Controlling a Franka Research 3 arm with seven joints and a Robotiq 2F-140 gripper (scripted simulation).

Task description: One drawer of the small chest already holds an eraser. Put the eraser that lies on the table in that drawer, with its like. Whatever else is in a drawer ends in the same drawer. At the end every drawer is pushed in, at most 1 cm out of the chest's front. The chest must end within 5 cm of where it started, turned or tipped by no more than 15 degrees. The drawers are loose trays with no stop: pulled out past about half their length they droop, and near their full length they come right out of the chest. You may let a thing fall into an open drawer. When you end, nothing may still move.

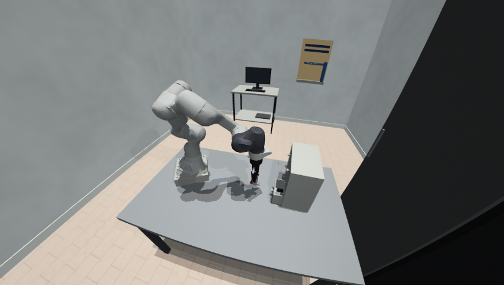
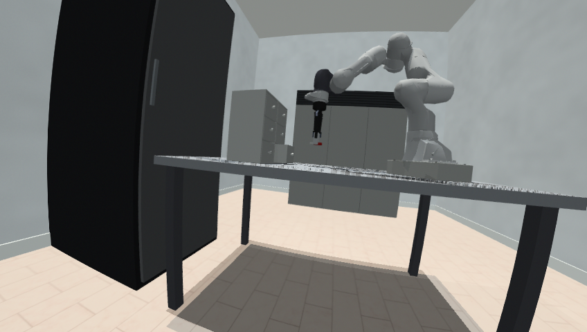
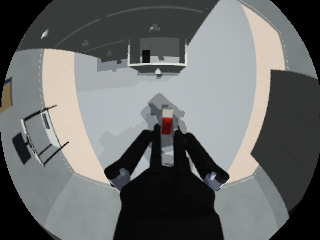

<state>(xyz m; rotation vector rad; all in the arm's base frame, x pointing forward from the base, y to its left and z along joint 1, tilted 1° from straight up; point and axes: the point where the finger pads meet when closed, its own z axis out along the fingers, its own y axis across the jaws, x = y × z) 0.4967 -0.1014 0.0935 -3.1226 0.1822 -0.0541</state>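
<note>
One eraser (image 3: 167, 124), red and white, sat pinched between the fingers of the nearly shut claw (image 2: 316, 140), which hung above the surface (image 1: 226, 225) near mid-frame in the exterior view. Just left of it there stood the chest (image 2: 255, 123), its lowest drawer (image 2: 283, 153) pulled partly out. In the top view the claw pointed straight down, left of the chest.

An office-like room: a monitor (image 1: 258, 75) on a far desk (image 1: 254, 91), a wall poster (image 1: 314, 60), grey cabinets (image 2: 349, 152), tiled floor.
</note>
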